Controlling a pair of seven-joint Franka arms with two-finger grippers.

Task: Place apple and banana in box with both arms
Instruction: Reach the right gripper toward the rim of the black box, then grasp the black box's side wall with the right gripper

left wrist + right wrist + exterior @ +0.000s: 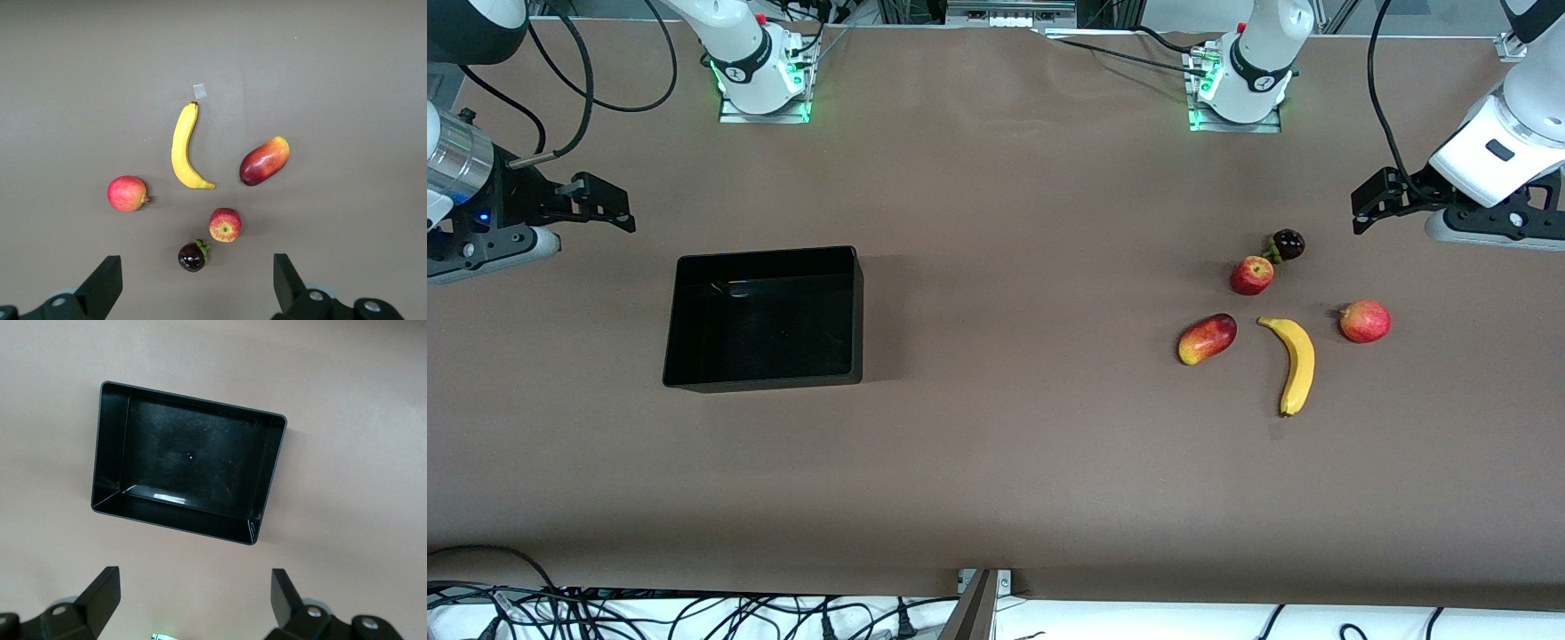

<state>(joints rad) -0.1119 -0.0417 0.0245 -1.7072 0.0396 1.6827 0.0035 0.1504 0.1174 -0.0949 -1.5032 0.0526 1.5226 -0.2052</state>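
The small red apple (pixel 1252 275) lies on the table toward the left arm's end, touching a dark fruit. It also shows in the left wrist view (pixel 225 225). The yellow banana (pixel 1294 363) lies nearer the front camera than the apple; the left wrist view shows it too (pixel 183 148). The black box (pixel 765 253) stands empty toward the right arm's end and shows in the right wrist view (pixel 110 447). My left gripper (pixel 1374 203) (pixel 195 285) is open and empty over bare table beside the fruits. My right gripper (pixel 600 203) (pixel 193 600) is open and empty over bare table beside the box.
A dark purple mangosteen (pixel 1288 244) (pixel 193 256) touches the apple. A red-and-yellow mango (pixel 1208 339) (pixel 265 161) and a pinkish-red fruit with a nub (pixel 1365 321) (pixel 127 193) flank the banana. A small pale square (pixel 199 91) lies at the banana's tip.
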